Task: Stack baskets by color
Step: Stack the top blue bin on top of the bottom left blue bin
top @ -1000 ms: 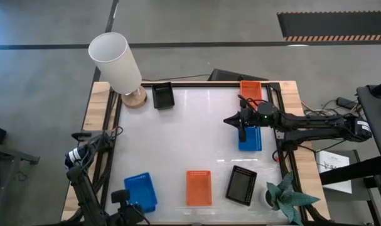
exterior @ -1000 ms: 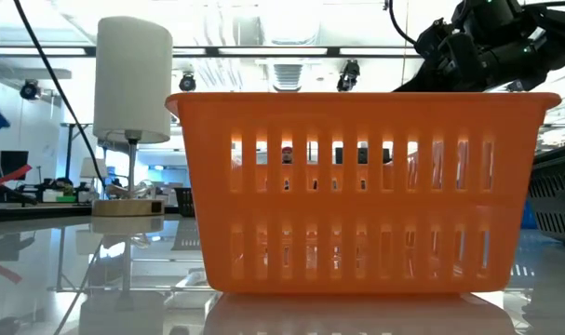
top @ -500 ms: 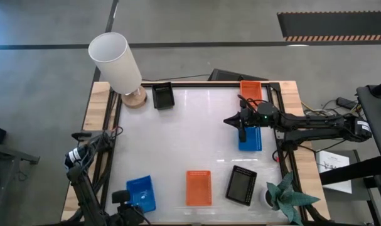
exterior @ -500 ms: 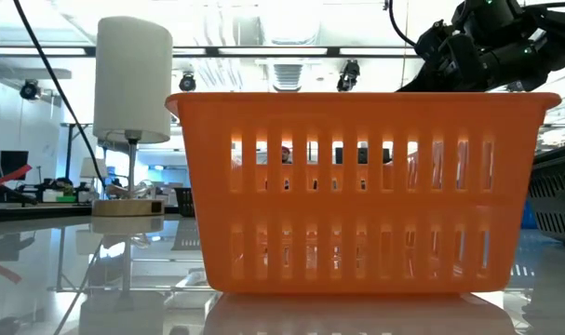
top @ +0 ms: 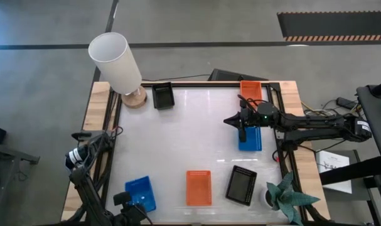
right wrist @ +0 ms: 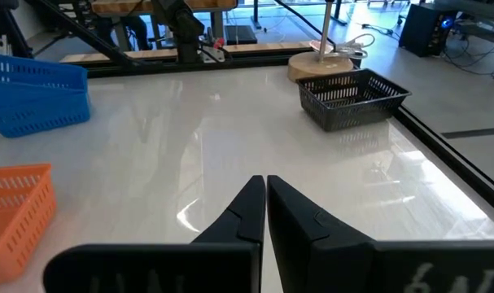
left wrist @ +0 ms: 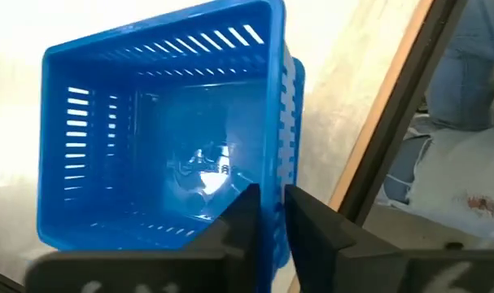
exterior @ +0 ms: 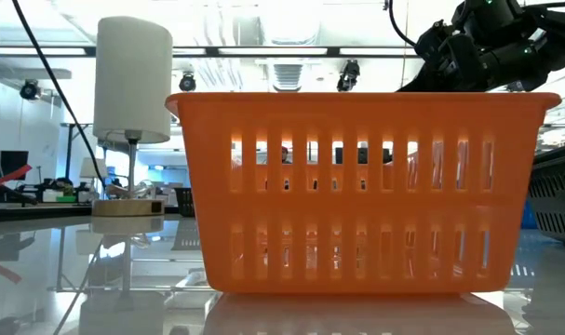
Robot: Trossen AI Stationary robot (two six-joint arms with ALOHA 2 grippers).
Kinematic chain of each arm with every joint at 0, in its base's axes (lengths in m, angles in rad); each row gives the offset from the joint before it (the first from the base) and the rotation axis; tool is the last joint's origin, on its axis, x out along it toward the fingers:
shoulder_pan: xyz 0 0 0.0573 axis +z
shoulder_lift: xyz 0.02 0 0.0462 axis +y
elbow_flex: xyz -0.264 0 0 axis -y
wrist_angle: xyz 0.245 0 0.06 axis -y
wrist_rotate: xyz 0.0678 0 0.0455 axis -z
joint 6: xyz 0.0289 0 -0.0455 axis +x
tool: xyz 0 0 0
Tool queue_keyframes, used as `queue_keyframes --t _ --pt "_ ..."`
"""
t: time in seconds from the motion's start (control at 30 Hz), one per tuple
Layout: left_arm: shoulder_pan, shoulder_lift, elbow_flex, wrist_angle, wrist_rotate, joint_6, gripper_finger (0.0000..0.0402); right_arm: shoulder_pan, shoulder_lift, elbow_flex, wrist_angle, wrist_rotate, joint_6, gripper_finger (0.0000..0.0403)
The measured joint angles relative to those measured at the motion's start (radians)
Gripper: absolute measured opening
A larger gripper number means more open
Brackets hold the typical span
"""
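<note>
The white surface point(top: 190, 135) fills the middle of the high view, and clock directions below are read on that view. A tall white lamp point(top: 117, 63) leans at 10 o'clock, its wooden base just beside a black basket point(top: 163, 95) at 11 o'clock. The right arm point(top: 316, 124) reaches in from 3 o'clock, and its end effector point(top: 242, 125) hangs with its fingers pressed together and nothing between them, above the upper edge of a blue basket point(top: 251, 138) at 2 o'clock. An orange basket point(top: 251, 90) sits at 1 o'clock against the rail. A green plant point(top: 289, 198) stands at 4 o'clock off the surface's corner, just beside a second black basket point(top: 241, 184) at 5 o'clock. A second orange basket point(top: 198, 187) rests at 6 o'clock; in the low view it blocks most of the frame. The left end effector point(left wrist: 267, 213) is at 7 o'clock, its two fingers pinching the wall of a second blue basket point(top: 140, 191), one finger point(left wrist: 242, 213) inside and the other outside. That basket sits tilted near the wooden edge.
</note>
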Motion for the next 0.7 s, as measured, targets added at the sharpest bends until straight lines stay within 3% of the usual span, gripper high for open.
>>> queue_keyframes --t 0.13,0.33,0.7 --pt "0.001 -0.007 0.0 -0.001 0.001 0.005 0.0004 0.0 0.0 0.0 0.0 0.0 0.0 0.0009" --pt "0.005 -0.022 0.019 -0.036 0.002 0.002 0.0001 0.0 0.0 0.0 0.0 0.0 0.0 0.0009" --pt "0.024 -0.022 -0.047 0.045 0.007 0.0 0.0 0.0 0.0 -0.001 0.0 0.0 0.0 0.0009"
